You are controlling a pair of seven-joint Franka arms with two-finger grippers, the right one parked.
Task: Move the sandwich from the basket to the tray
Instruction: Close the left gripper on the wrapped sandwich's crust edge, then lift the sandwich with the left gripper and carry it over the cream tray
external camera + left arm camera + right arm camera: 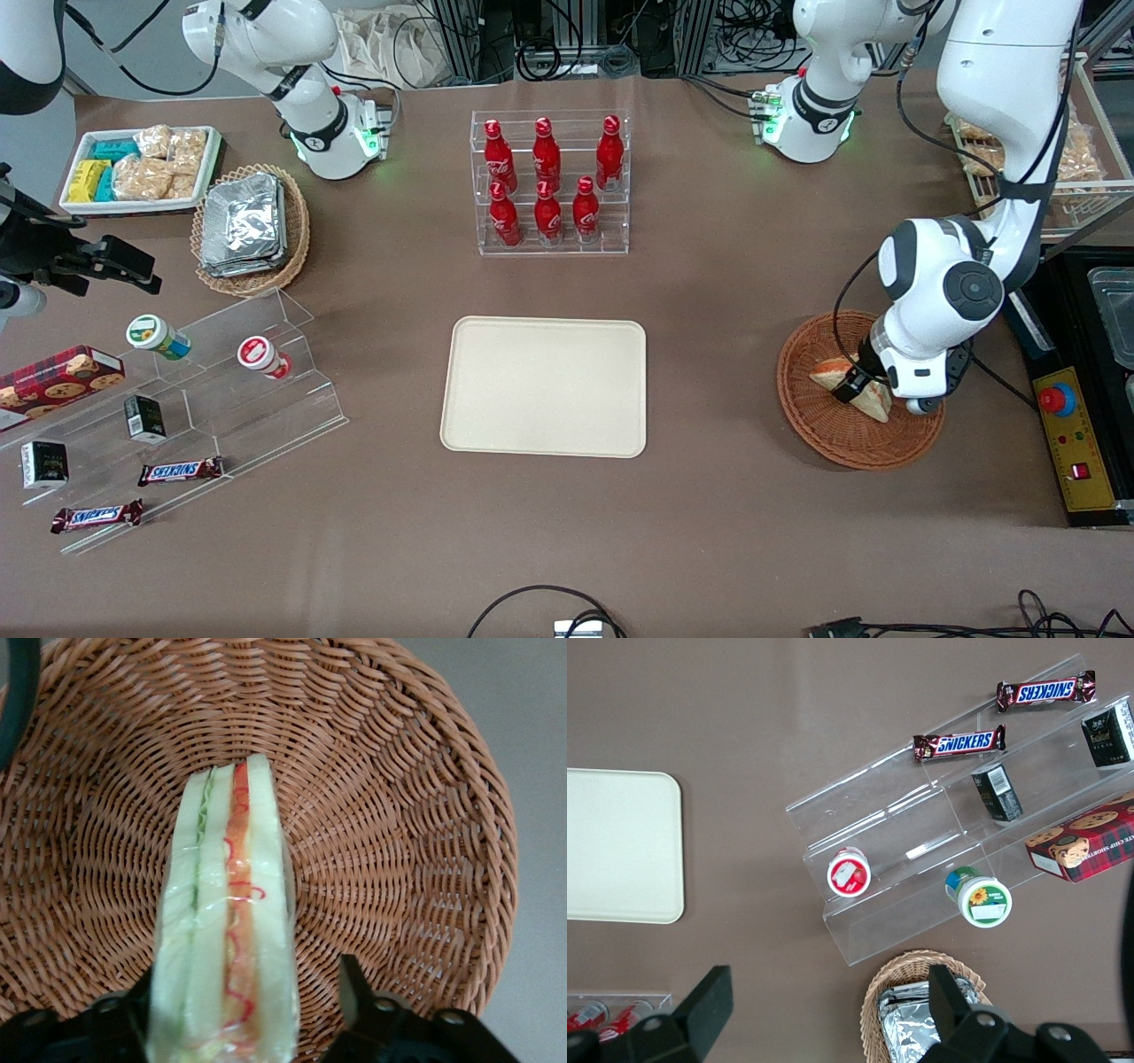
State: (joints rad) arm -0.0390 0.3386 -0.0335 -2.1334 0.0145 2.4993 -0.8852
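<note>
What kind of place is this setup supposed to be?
Probably a lab mock-up of a snack counter: cola bottles in a clear rack, Snickers bars on acrylic steps, a serving tray. The hand sits in the basket, around the sandwich.

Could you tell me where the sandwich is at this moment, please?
The sandwich lies in the round basket toward the working arm's end of the table, sideways from the tray; the gripper is down around it.
</note>
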